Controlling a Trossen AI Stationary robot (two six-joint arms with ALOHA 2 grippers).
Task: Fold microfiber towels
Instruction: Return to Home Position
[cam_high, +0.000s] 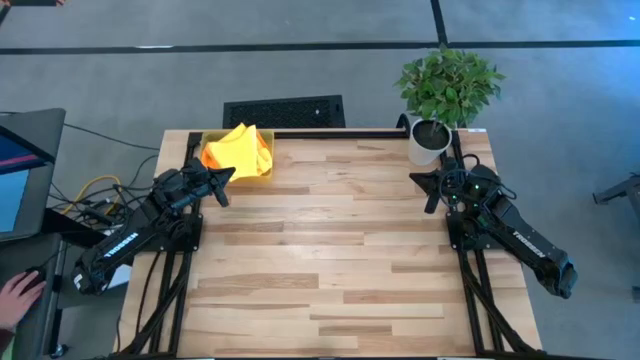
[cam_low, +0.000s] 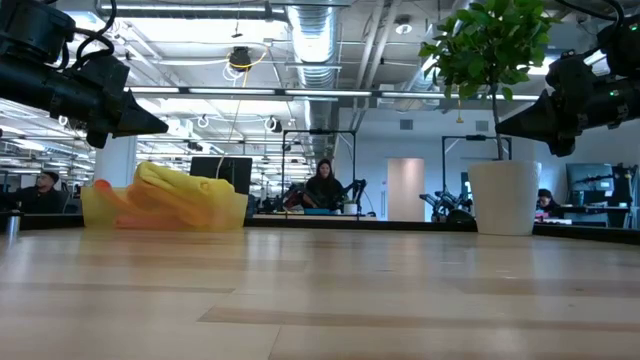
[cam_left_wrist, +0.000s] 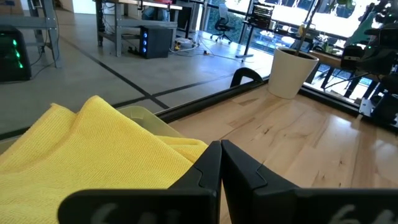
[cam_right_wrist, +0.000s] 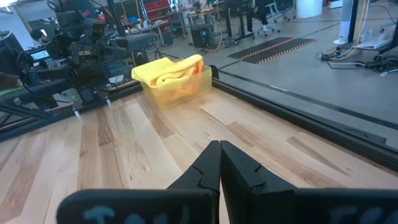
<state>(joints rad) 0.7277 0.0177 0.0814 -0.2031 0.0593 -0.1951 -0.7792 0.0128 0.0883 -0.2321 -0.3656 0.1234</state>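
A yellow towel (cam_high: 240, 146) lies heaped on top of the translucent yellow bin (cam_high: 212, 137) at the table's far left; orange cloth (cam_low: 128, 214) shows under it inside the bin. The pink towel is hidden. My left gripper (cam_high: 228, 175) is shut and empty, hovering just beside the bin's near side, above the table; the yellow towel (cam_left_wrist: 93, 146) fills the lower left of its wrist view. My right gripper (cam_high: 418, 180) is shut and empty, raised above the table at the far right, near the plant pot. The bin with the towel (cam_right_wrist: 174, 78) shows far off in the right wrist view.
A white pot (cam_high: 430, 140) with a green plant (cam_high: 448, 82) stands at the table's far right corner. A black rail (cam_high: 340, 132) runs along the far edge. The wooden table's middle (cam_high: 330, 250) is bare. A person's hand (cam_high: 18, 295) shows off the table at the left.
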